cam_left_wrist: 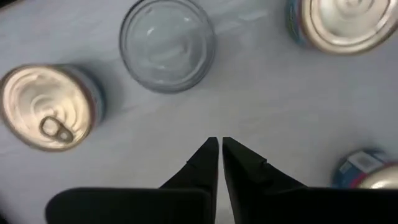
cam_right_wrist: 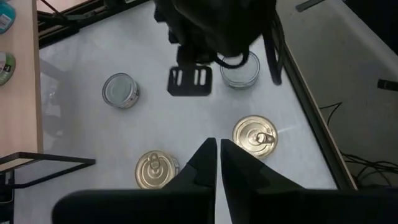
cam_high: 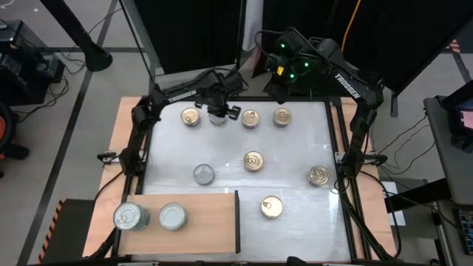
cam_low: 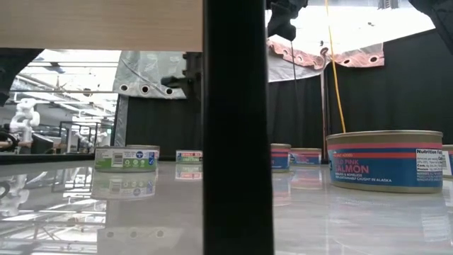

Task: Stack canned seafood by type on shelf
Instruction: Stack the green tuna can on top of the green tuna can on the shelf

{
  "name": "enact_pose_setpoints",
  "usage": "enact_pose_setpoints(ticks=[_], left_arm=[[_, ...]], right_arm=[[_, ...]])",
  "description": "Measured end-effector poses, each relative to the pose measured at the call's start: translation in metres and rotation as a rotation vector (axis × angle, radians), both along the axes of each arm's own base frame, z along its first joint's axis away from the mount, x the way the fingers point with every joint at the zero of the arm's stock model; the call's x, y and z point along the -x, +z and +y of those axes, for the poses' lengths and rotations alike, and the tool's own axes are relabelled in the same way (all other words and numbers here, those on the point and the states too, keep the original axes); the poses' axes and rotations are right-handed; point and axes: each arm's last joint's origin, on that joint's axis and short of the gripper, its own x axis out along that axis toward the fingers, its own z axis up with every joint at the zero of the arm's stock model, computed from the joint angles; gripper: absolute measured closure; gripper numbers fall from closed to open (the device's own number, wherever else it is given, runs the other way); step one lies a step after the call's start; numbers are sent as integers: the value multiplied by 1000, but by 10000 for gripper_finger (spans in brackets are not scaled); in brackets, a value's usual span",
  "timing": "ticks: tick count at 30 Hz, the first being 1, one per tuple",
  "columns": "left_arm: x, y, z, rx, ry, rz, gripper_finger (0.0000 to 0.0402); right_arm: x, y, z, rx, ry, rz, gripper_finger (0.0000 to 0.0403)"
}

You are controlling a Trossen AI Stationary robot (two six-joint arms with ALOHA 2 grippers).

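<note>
1. Now the left gripper (cam_left_wrist: 217,146) is up at about 11 o'clock on the table (cam_high: 229,155). Its two fingers are pressed together and hold nothing.
2. A silver-lid tin (cam_left_wrist: 166,42) sits right under that gripper's nose, not touched by it. A gold-lid tin (cam_high: 191,117) is just beside it, toward 9 o'clock.
3. The right gripper (cam_right_wrist: 217,149) waits high at about 1 o'clock. Its fingers are pressed together too, with nothing in them.
4. Two silver tins (cam_high: 171,216) already sit side by side on the shelf (cam_high: 211,222), down at 7 o'clock. It looks like the silver pile is the job going on.
5. Next, I think the left gripper must spread its fingers, go down over the silver tin, pinch its sides, and carry it to the shelf.
6. Another silver tin (cam_high: 203,174) waits in the middle, a bit toward 8 o'clock. Gold tins are spread from 12 to 5 o'clock.
7. Every tin sits flat with its lid facing up. Tins are round, so no side is longer. Their short middle line points straight up.
</note>
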Motion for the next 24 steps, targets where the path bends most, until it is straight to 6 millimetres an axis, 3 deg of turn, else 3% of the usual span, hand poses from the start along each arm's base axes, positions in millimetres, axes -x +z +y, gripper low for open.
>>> enact_pose_setpoints(ticks=[5, 12, 24], left_arm=[[-9, -16, -3, -29, 27, 51, 372], [-6, -42, -5, -48, 76, 124, 372], [-8, -73, -2, -91, 109, 81, 372]], right_arm=[[1, -1, 1, -12, -1, 15, 390], [2, -2, 4, -26, 6, 37, 390], [2, -2, 4, -26, 9, 38, 390]])
